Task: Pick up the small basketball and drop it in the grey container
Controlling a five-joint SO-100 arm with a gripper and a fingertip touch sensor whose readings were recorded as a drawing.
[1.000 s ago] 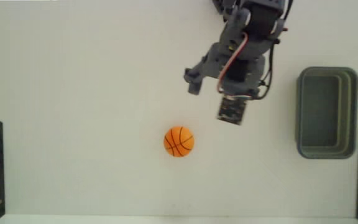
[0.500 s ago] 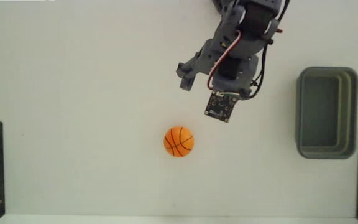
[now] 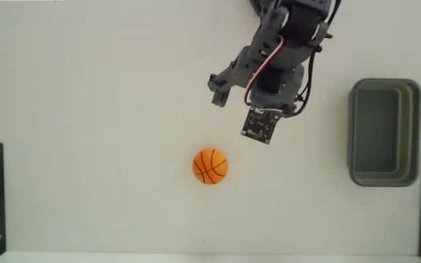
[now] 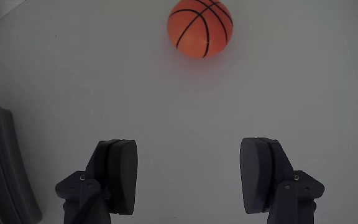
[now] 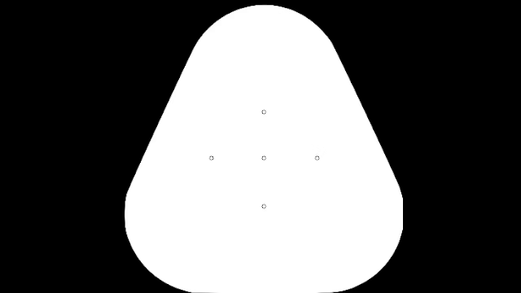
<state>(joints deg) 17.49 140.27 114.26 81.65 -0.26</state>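
We pause, lined up on the ball.
Our hand gapes wide and empty, no longer swinging; the small basketball waits ahead.

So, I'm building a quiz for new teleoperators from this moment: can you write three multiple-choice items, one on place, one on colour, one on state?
1. In the fixed view, where is the small basketball relative to the grey container?
A. inside it
B. to its left, on the white table
C. to its right

2. What colour is the ball?
A. orange with black seams
B. blue
C. plain white

3. How is the gripper in the wrist view?
A. shut on the ball
B. shut and empty
C. open, nothing between its fingers

Answers:
1 B: the ball lies on bare table, well left of the tub.
2 A: both views show orange with thin black lines.
3 C: the fingers stand wide apart, and the ball sits ahead of them, untouched.
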